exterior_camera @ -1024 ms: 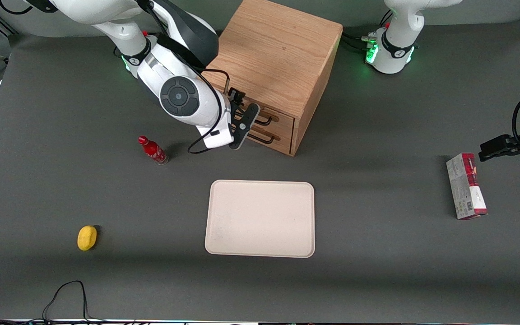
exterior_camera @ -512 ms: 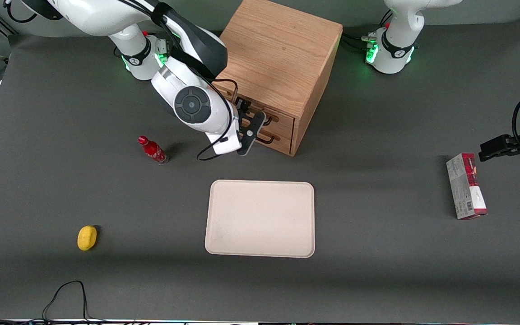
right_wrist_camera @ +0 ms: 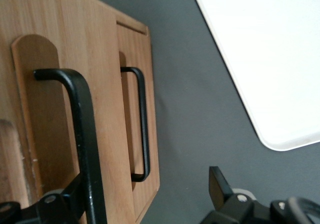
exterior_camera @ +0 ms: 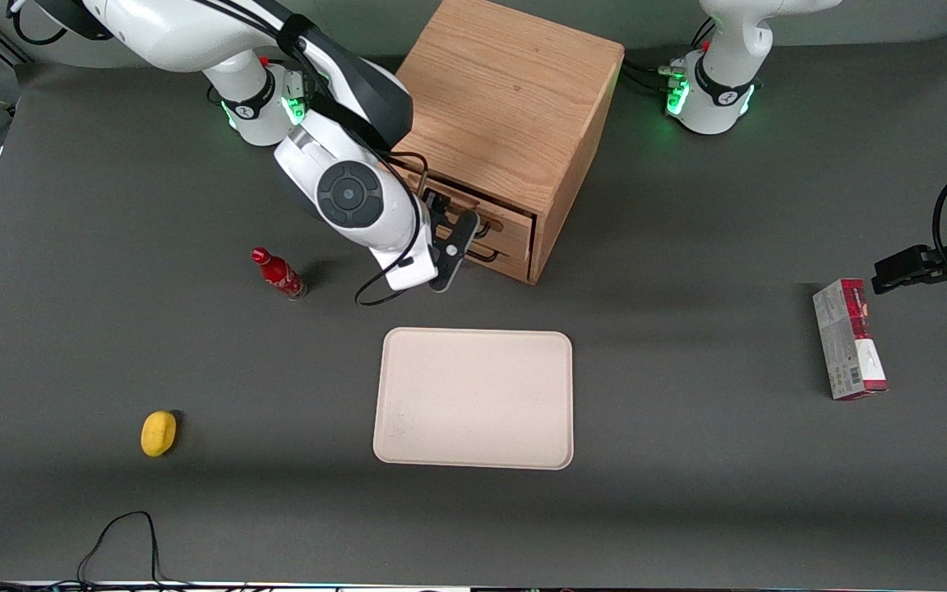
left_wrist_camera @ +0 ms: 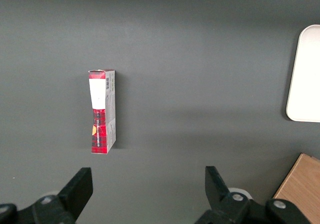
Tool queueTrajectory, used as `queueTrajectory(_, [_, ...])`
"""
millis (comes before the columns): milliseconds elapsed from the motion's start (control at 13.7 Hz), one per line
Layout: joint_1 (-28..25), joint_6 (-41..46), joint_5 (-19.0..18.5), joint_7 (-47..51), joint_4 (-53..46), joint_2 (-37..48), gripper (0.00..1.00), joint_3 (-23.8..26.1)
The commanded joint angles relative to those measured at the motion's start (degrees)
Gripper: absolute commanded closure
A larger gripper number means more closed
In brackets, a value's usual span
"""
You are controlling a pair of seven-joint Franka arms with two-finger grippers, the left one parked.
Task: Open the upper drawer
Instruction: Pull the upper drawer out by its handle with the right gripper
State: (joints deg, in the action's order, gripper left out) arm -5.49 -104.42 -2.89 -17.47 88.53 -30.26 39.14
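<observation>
The oak cabinet [exterior_camera: 506, 90] stands at the back of the table. Its upper drawer [exterior_camera: 511, 224] is out a short way, and a dark gap shows under the cabinet top. In the right wrist view the upper drawer front [right_wrist_camera: 55, 84] stands proud of the bottom drawer [right_wrist_camera: 136, 84]. My right gripper [exterior_camera: 450, 217] is in front of the upper drawer, jaws wide apart. One finger [right_wrist_camera: 67, 199] sits under the drawer's black wire handle [right_wrist_camera: 82, 124], touching the bar. The other finger [right_wrist_camera: 218, 184] hangs free over the table. The bottom drawer's handle [right_wrist_camera: 142, 119] is untouched.
A cream tray [exterior_camera: 473, 399] lies nearer the front camera than the cabinet. A red bottle [exterior_camera: 278, 274] stands beside my arm. A yellow object [exterior_camera: 159, 432] lies toward the working arm's end. A red and white box [exterior_camera: 849, 339] lies toward the parked arm's end.
My gripper went in to the upper handle, then drew back toward the front camera. The upper drawer has slid out a little with it.
</observation>
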Motion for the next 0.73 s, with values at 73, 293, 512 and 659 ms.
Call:
queueTrajectory(73, [0.56, 0.97, -5.10, -2.91, -7.74, -5.76, 0.00, -0.29])
queueTrajectory(293, [1.00, 1.15, -5.02, -5.54, -11.17, -7.53, 0.00, -3.00])
queueTrajectory(512, [1.09, 1.33, -4.76, -10.81, -13.89, -8.15, 0.00, -6.53])
queueTrajectory(659, [1.09, 3.43, -4.67, -14.85, -17.40, -9.20, 0.00, -8.64])
